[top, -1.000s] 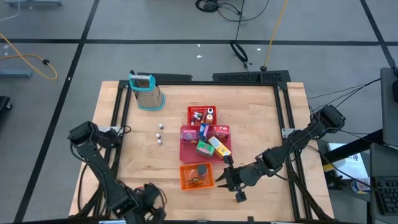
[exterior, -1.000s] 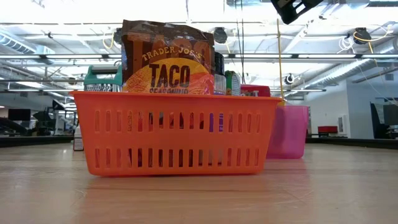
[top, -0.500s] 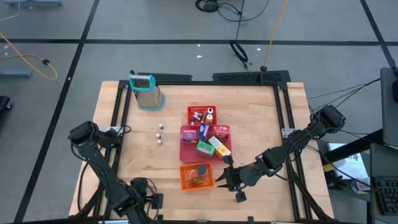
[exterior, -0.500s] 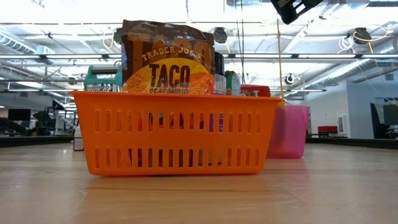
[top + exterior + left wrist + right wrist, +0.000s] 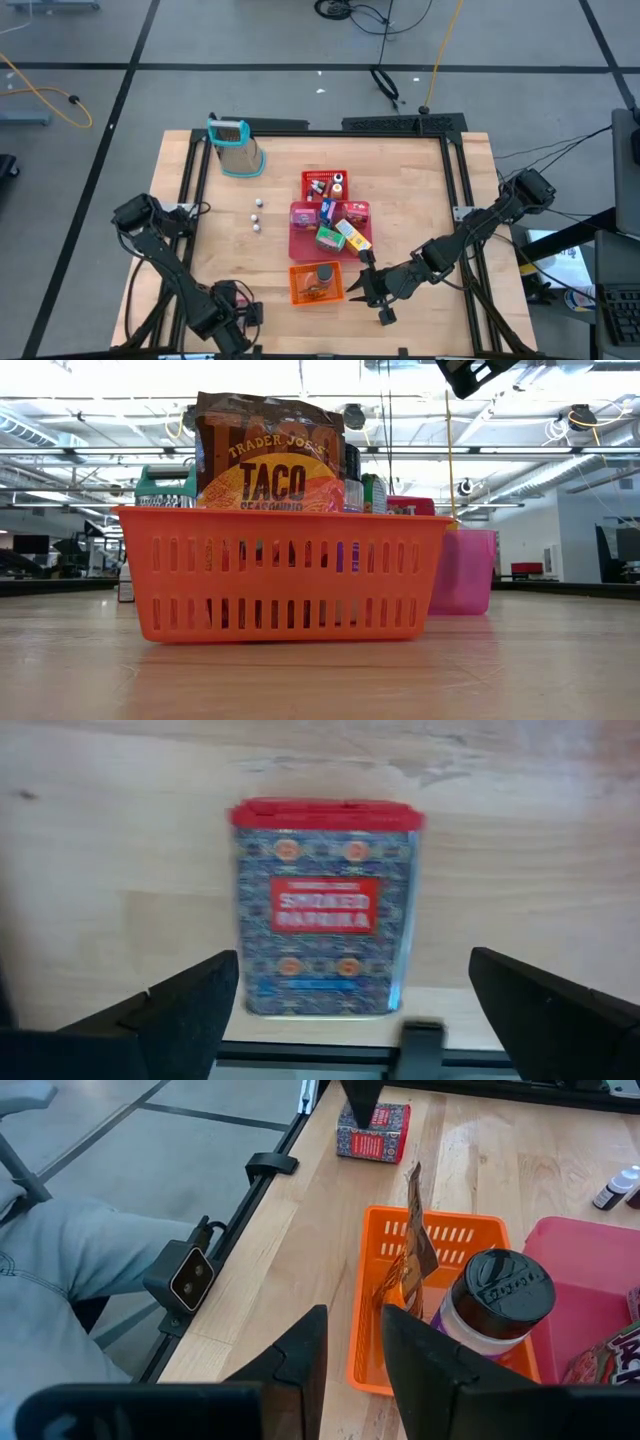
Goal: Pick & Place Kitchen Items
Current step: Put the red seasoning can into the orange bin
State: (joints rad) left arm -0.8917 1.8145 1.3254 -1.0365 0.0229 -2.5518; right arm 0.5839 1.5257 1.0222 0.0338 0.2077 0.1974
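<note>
Smoked paprika tin (image 5: 325,908), red-lidded, lies flat on the bare wood near the table's front left edge, between the spread, empty fingers of the left gripper (image 5: 350,1010), which hovers just over it. Most of the sorting looks done. A taco seasoning packet (image 5: 268,455) and a dark-lidded jar (image 5: 496,1302) stand in the orange basket (image 5: 303,288); food boxes fill the pink tray (image 5: 298,240) and small bottles the red basket (image 5: 312,179) behind. Three small shakers (image 5: 257,214) also wait loose, left of the trays. The right gripper (image 5: 352,1355) hangs beside the orange basket, fingers narrowly parted, holding nothing I can see.
</note>
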